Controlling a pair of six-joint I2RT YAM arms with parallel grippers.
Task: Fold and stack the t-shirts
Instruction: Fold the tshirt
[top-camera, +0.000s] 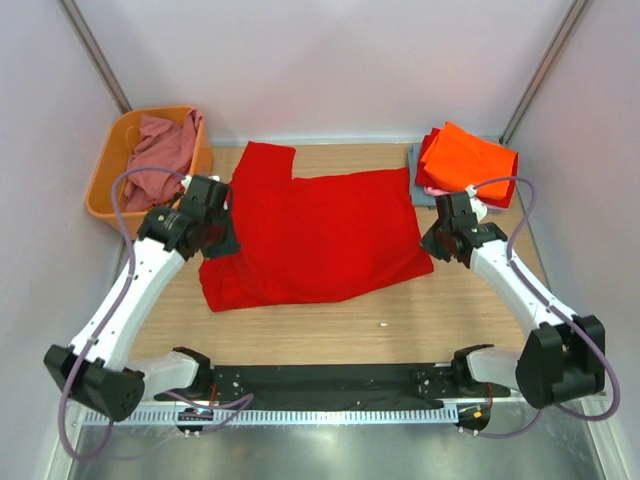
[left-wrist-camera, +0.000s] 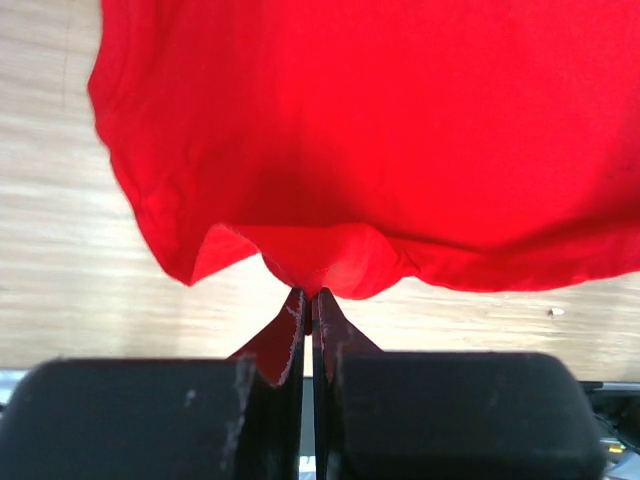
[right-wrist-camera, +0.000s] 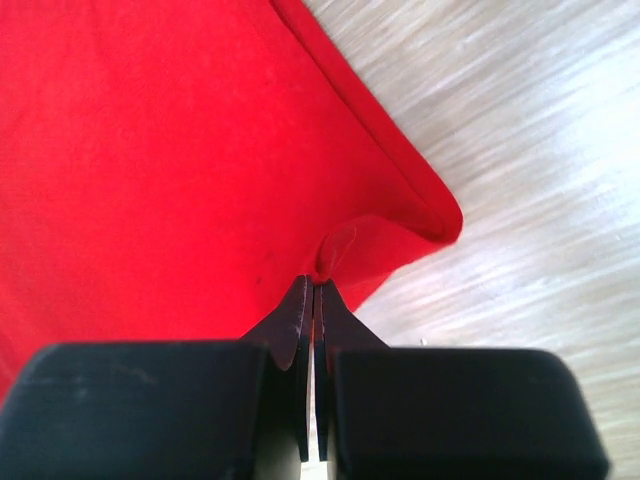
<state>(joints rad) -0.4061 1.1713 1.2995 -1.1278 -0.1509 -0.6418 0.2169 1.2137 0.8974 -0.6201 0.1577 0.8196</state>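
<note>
Right now the big red shirt (top-camera: 320, 235) lies spread across the middle of the table (top-camera: 400, 320), mostly flat. One sleeve sticks out toward the far side, and the near left part looks doubled over on itself.

Both arms have hold of it. The left gripper (left-wrist-camera: 310, 300) has its fingers pressed together on a pinch of cloth at the shirt's left edge, with the hem bunched up just ahead of the tips. The right gripper (right-wrist-camera: 312, 290) is clamped the same way on the near right corner, where the cloth puckers into a small ridge.

To me this is the middle of a fold on the red shirt: two grips taken, the cloth not yet carried over. The next move would call for both arms to lift together and keep the edge taut between them. They would then bring it across evenly, so the layer lands square rather than twisted or dragging the whole shirt along the wood.

Beyond it, in the far right corner, a folded orange shirt (top-camera: 470, 160) tops a small stack with a grey-blue shirt (top-camera: 418, 188) showing underneath. At the far left an orange basket (top-camera: 100, 185) holds crumpled dusty pink shirts (top-camera: 155, 150) waiting their turn.
</note>
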